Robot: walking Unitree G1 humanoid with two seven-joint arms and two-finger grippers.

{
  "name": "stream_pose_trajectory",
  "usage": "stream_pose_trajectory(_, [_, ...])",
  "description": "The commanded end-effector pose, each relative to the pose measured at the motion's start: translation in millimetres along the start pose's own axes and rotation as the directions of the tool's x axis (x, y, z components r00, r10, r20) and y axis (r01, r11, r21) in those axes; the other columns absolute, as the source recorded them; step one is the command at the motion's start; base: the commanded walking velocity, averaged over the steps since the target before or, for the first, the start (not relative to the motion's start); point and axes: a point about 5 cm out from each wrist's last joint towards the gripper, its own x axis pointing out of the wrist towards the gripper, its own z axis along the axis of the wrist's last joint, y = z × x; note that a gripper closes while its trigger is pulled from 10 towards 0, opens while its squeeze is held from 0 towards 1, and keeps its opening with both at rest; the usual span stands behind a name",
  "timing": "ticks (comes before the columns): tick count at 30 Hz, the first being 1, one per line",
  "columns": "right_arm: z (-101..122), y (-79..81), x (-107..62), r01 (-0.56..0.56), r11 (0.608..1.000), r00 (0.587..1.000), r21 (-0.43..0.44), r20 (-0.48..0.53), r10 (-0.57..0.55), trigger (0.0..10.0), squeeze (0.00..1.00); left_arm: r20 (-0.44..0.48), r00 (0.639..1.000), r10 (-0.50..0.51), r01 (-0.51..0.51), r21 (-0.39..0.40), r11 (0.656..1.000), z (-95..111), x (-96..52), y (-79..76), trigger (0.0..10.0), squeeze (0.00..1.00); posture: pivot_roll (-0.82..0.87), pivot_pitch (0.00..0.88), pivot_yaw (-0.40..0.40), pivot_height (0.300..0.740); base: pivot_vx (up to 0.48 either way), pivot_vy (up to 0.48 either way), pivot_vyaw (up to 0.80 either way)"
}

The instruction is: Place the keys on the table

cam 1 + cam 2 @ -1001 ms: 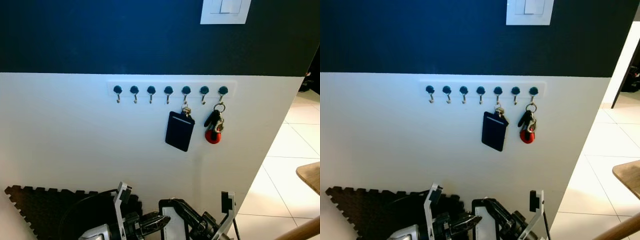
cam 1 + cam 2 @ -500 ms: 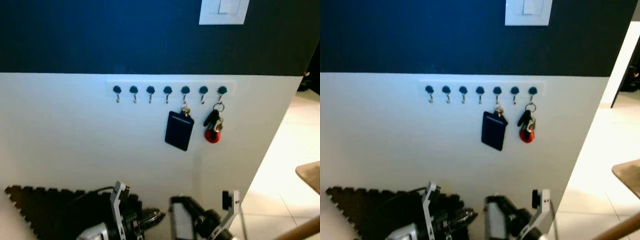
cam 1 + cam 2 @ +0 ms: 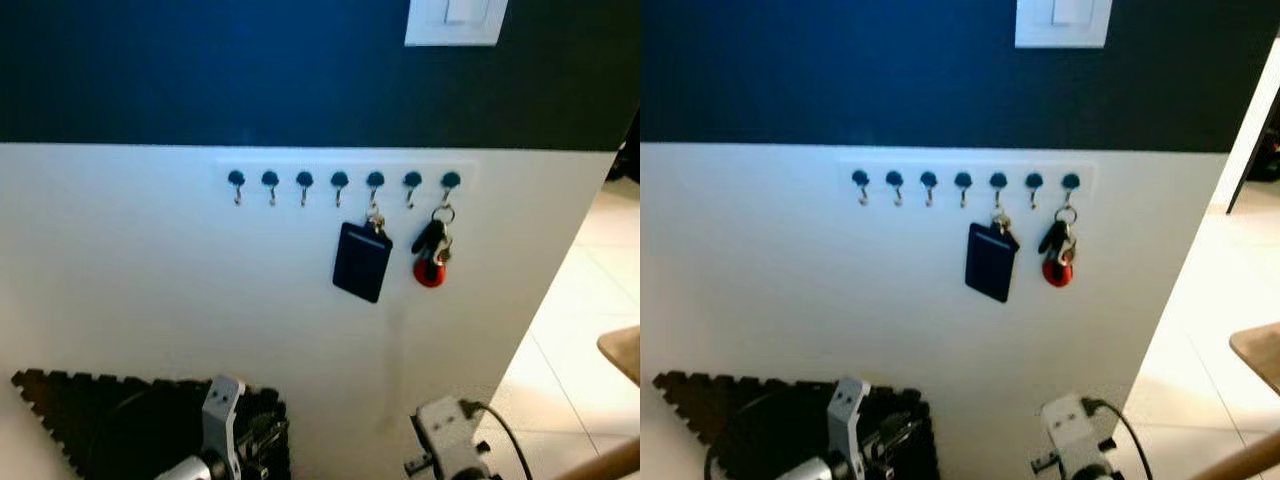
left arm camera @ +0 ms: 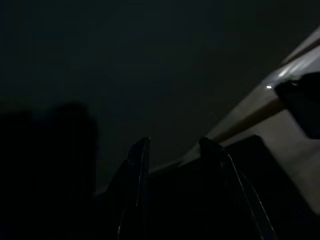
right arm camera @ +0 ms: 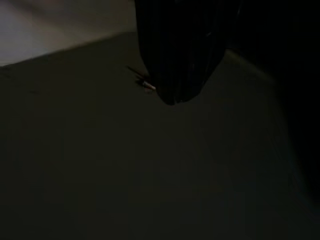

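L fingers [image 4: 137, 155] apart, R unclear; 7 hooks [image 3: 339, 181], 1 keys [image 3: 431, 255], 1 card holder [image 3: 361, 262].

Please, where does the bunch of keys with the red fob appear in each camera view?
Left eye view: keys hang from the last hook on the robot's right.
Right eye view: keys on the same hook.
Wrist views: too dark to tell.
Shared landmark: dark card holder hanging beside them.

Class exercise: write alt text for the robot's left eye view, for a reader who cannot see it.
A bunch of keys with a red fob hangs from the rightmost hook of a white hook rail on a white wall. A dark card holder hangs two hooks to its left.
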Motion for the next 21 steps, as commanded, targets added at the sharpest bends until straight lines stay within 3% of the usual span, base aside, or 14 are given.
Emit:
stream_pose_trajectory(1, [-7.1,7.0,-0.6,-0.027,0.981,0.999,-0.192,-0.041,0.019,0.0,0.0,-0.019,1.0,0.017,-0.017,0.012,1.0,-10.3,-3.0,-1.4,10.0,0.0,0.02,0.064,0.018,0.74,0.0,0.0,0.0])
stream_pose_trajectory(2, [-12.4,7.9,-1.7,-0.037,0.958,0.997,-0.284,-0.07,0.018,0.0,0.0,-0.023,1.0,0.014,-0.014,0.012,1.0,-12.8,-3.3,-2.4,10.0,0.0,0.02,0.062,0.019,0.74,0.0,0.0,0.0])
stream_pose_trajectory(3, [-12.4,7.9,-1.7,-0.037,0.958,0.997,-0.284,-0.07,0.018,0.0,0.0,-0.023,1.0,0.014,-0.014,0.012,1.0,-12.8,-3.3,-2.4,10.0,0.0,0.02,0.062,0.019,0.74,0.0,0.0,0.0])
stream_pose_trajectory(5, [-22.3,9.1,-4.4,-0.054,0.916,0.993,-0.398,-0.119,0.007,0.0,0.0,-0.031,0.999,0.017,-0.016,0.026,1.0,-16.3,-4.0,-3.5,10.0,0.0,0.02,0.06,0.019,0.74,0.0,0.0,0.0])
stream_pose_trajectory(9, [-27.7,11.1,-6.3,-0.061,0.891,0.991,-0.449,-0.137,-0.001,0.0,0.0,-0.036,0.999,0.022,-0.021,0.034,0.999,-18.3,-3.9,-3.1,10.0,0.0,0.02,0.057,0.02,0.74,0.0,0.0,0.0])
stream_pose_trajectory(12, [-33.3,11.4,-7.9,-0.052,0.906,0.986,-0.42,-0.163,-0.019,0.0,0.0,-0.046,0.999,0.03,-0.027,0.047,0.999,-19.6,-4.1,-1.9,10.0,0.0,0.02,0.057,0.021,0.74,0.0,0.0,0.0])
stream_pose_trajectory(14, [-44.9,12.3,-12.5,0.018,0.984,0.967,-0.176,-0.247,-0.061,0.0,0.0,-0.08,0.994,0.069,-0.061,0.092,0.994,-24.7,-6.0,2.2,10.0,0.0,0.01,0.05,0.021,0.74,0.0,0.0,0.0])
stream_pose_trajectory(15, [-44.9,12.3,-12.5,0.018,0.984,0.967,-0.176,-0.247,-0.061,0.0,0.0,-0.08,0.994,0.069,-0.061,0.092,0.994,-24.7,-6.0,2.2,10.0,0.0,0.01,0.05,0.021,0.74,0.0,0.0,0.0])
stream_pose_trajectory(16, [-55.2,14.1,-17.0,0.153,0.978,0.937,0.143,-0.335,-0.097,0.5,0.0,-0.107,0.982,0.157,-0.142,0.137,0.98,-30.5,-9.2,10.0,10.0,0.0,0.01,0.046,0.023,0.74,0.0,0.0,0.0])
stream_pose_trajectory(17, [-62.1,14.3,-21.0,0.242,0.927,0.914,0.288,-0.387,-0.118,1.2,0.0,-0.119,0.966,0.23,-0.208,0.172,0.963,-34.1,-12.4,16.2,10.0,0.0,0.01,0.046,0.023,0.74,0.0,0.0,0.0])
stream_pose_trajectory(18, [-62.1,14.3,-21.0,0.242,0.927,0.914,0.288,-0.387,-0.118,1.2,0.0,-0.119,0.966,0.23,-0.208,0.172,0.963,-34.1,-12.4,16.2,10.0,0.0,0.01,0.046,0.023,0.74,0.0,0.0,0.0])
stream_pose_trajectory(19, [-68.1,14.5,-24.9,0.297,0.886,0.895,0.357,-0.427,-0.128,1.8,0.0,-0.127,0.949,0.287,-0.26,0.197,0.945,-37.5,-15.8,21.2,10.0,0.0,0.01,0.046,0.023,0.74,0.0,0.0,0.0])
stream_pose_trajectory(20, [-76.0,16.5,-31.5,0.327,0.865,0.876,0.379,-0.465,-0.127,5.0,0.0,-0.165,0.919,0.357,-0.319,0.219,0.922,-45.8,-22.0,27.1,10.0,0.0,0.01,0.043,0.026,0.74,0.0,0.0,0.0])
stream_pose_trajectory(21, [-77.9,19.0,-33.9,0.323,0.867,0.874,0.378,-0.47,-0.121,10.0,0.0,-0.197,0.9,0.39,-0.348,0.217,0.912,-51.9,-25.4,29.1,10.0,0.0,0.01,0.042,0.027,0.74,0.0,0.0,0.0])
